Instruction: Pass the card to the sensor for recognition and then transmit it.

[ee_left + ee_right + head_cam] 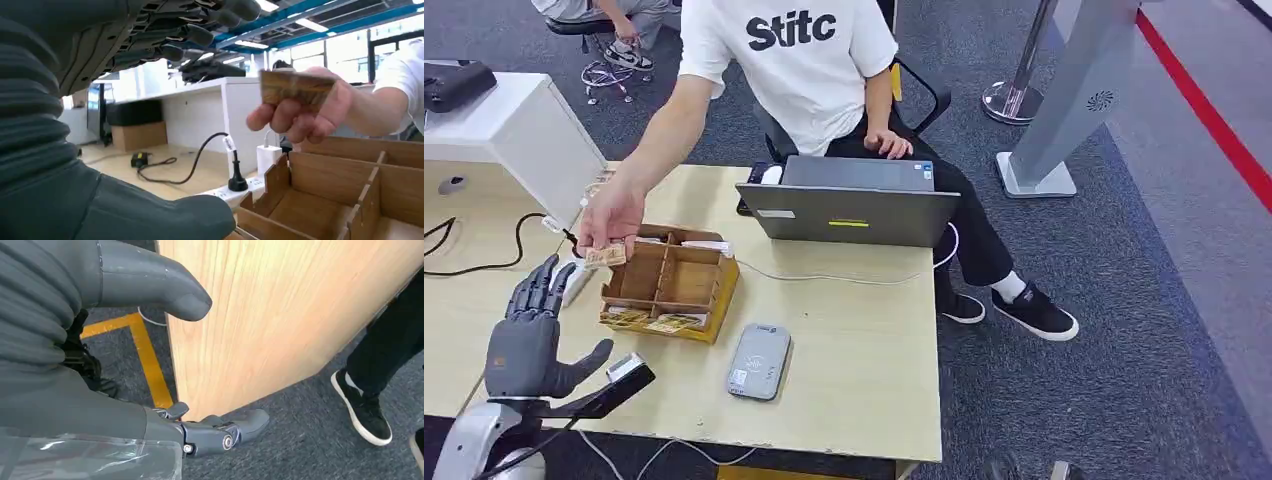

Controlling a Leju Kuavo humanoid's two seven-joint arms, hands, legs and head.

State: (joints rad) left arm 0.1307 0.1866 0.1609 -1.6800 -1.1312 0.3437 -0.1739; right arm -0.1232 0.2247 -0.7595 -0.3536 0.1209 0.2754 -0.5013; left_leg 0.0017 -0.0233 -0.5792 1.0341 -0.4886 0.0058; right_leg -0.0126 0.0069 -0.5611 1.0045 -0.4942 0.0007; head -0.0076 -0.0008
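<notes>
Left hand (pixel 529 335) hovers over the wooden table (pixel 864 380), fingers spread, thumb out, holding nothing. A person's hand (pixel 611 220) pinches the card (pixel 606 257) at about 1 o'clock from it, just above the left edge of the wooden divider box (pixel 671 283). Grey card reader (pixel 759 361) lies at 4 o'clock of the box. Right hand (pixel 150 365) hangs beside the table's edge, thumb and fingers apart, nothing in it.

bare tabletop (pixel 864 340) around sensor (pixel 759 361) — organiser (pixel 671 284) (laptop (pixel 849 205) behind) crowding left
</notes>
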